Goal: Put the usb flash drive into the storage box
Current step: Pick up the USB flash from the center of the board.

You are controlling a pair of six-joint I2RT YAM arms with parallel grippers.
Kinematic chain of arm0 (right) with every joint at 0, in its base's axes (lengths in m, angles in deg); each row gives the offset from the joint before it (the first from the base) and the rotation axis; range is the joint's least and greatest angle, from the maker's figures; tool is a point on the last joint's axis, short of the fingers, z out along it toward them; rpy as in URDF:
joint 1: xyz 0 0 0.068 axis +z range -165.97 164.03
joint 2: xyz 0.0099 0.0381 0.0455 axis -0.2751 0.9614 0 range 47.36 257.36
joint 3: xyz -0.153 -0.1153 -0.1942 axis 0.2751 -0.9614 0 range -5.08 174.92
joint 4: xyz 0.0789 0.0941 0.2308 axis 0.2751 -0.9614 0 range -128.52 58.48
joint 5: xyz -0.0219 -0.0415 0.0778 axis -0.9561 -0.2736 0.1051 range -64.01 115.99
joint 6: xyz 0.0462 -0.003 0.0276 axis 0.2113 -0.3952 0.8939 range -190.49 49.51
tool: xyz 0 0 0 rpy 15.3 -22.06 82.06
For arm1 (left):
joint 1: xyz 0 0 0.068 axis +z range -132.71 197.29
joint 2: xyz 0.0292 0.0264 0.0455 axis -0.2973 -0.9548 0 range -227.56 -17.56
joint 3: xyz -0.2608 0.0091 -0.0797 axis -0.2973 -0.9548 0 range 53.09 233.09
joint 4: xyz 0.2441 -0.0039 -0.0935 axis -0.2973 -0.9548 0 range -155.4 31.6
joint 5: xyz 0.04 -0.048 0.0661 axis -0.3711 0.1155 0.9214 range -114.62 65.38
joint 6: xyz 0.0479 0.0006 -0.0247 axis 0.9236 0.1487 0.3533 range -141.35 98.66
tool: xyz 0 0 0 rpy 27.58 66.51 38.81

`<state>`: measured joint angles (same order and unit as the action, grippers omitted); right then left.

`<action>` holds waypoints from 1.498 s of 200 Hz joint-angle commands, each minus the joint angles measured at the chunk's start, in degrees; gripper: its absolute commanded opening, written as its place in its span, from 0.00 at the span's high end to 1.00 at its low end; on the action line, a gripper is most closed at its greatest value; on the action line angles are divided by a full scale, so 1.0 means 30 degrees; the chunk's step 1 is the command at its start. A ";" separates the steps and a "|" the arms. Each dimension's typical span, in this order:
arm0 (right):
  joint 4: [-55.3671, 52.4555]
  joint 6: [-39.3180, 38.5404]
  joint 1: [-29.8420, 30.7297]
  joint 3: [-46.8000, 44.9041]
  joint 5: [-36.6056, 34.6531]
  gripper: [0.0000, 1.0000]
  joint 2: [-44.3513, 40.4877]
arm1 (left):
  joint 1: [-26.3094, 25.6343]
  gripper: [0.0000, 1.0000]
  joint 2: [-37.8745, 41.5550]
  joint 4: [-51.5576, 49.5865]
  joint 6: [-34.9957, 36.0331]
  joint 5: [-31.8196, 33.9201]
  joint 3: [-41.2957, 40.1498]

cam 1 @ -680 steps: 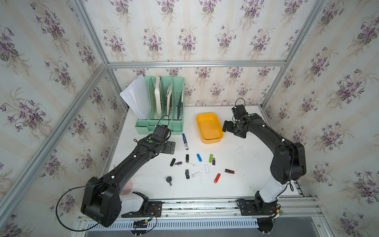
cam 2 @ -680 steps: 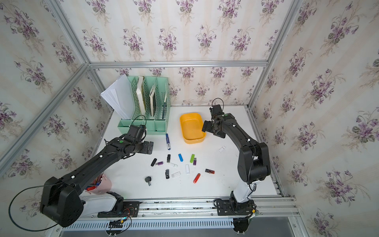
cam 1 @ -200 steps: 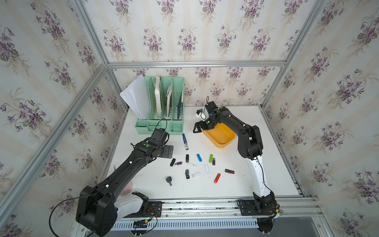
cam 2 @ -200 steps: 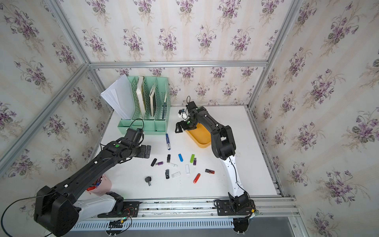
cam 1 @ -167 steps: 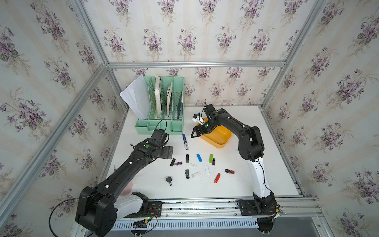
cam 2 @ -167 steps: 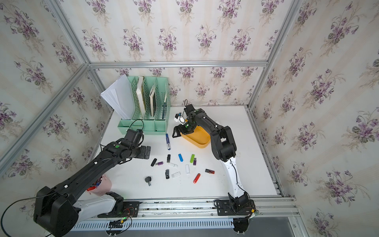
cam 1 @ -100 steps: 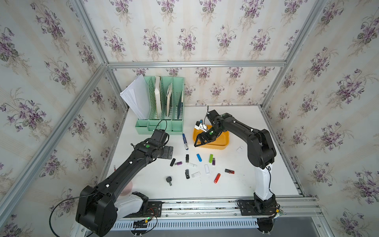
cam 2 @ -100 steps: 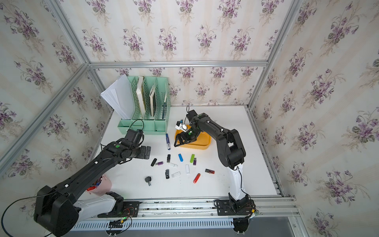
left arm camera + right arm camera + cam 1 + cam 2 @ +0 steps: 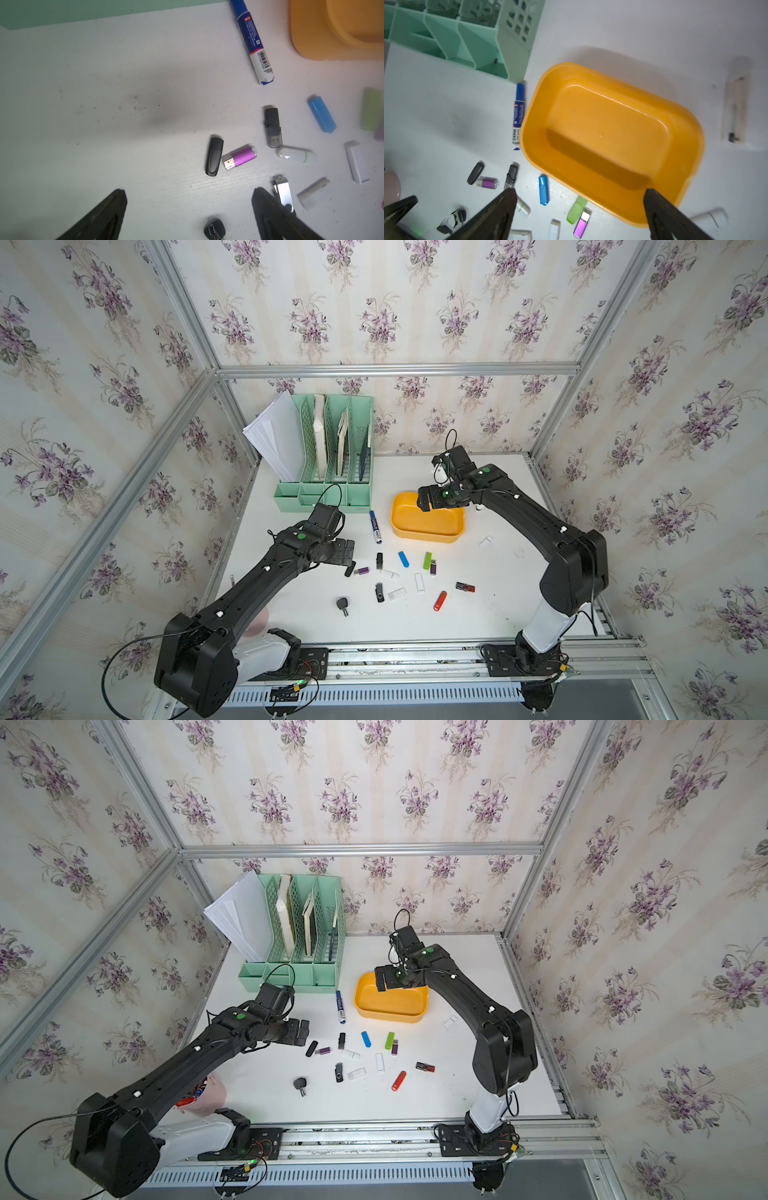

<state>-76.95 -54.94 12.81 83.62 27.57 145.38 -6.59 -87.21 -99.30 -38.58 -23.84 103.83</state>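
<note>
Table [image 9: 498, 614]: white top; both arm bases sit along its near edge.
Pencil cup [image 9: 208, 1100]: pink, at the near left corner, partly hidden under the left arm, with pens in it.
Usb flash drives: loose scatter on the middle of the table, between the near edge and the storage box. Every one lies flat on the bare top, outside the box.
Red drive [image 9: 440, 600]: nearest of the scatter, toward its right side.
Black swivel drive [image 9: 379, 592]: left of the red one, with a white drive [image 9: 397, 593] just beside it.
Black capped drive [image 9: 214, 156]: on the left fringe, just beside the plug end of a purple drive [image 9: 239, 158].
Blue drive [image 9: 403, 559] and green drive [image 9: 427, 561]: farthest of the scatter, near the box's front wall.
Clear drive [image 9: 486, 542]: apart from the rest, toward the right edge, off the box's near right corner.
Left gripper [image 9: 348, 553]: jaws spread wide, nothing between them, low over the left fringe of the scatter. In the wrist view the black capped and purple drives lie just ahead of the fingertips [image 9: 120, 195].
Marker [image 9: 375, 526]: blue and white, lying flat just beside the box's left wall.
Storage box [image 9: 424, 533]: yellow-orange, upright, past the middle toward the far edge, long side running left to right.
Right gripper [image 9: 428, 501]: jaws wide apart, holding nothing, above the box's far left part.
File organizer [image 9: 328, 493]: mint green, at the far left corner, with books upright in its slots. White papers [image 9: 274, 435] lean at its left.
</note>
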 commanded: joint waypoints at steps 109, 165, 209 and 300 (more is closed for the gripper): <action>0.0763 0.3418 -0.5202 -0.8430 -0.0681 0.00 -0.4619 | -0.0785 0.07 -0.5984 0.1436 -0.0516 -0.1935 -0.0150; 0.0985 0.3240 -0.5551 -0.9037 -0.0295 0.00 -0.4870 | -0.0798 0.10 -0.7459 0.1294 -0.1434 -0.1723 0.0967; 0.1003 0.3023 -0.5768 -0.9429 -0.0091 0.00 -0.4983 | -0.0798 0.12 -0.8194 0.1361 -0.2121 -0.1362 0.1301; 0.1370 0.2944 -0.6302 -1.0428 0.0160 0.00 -0.5046 | -0.0800 0.26 -0.9276 0.0976 -0.2312 -0.1393 0.1778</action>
<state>-73.54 -45.89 -5.93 53.00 27.83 130.25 -8.97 -114.83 -95.21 -45.31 -28.43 109.01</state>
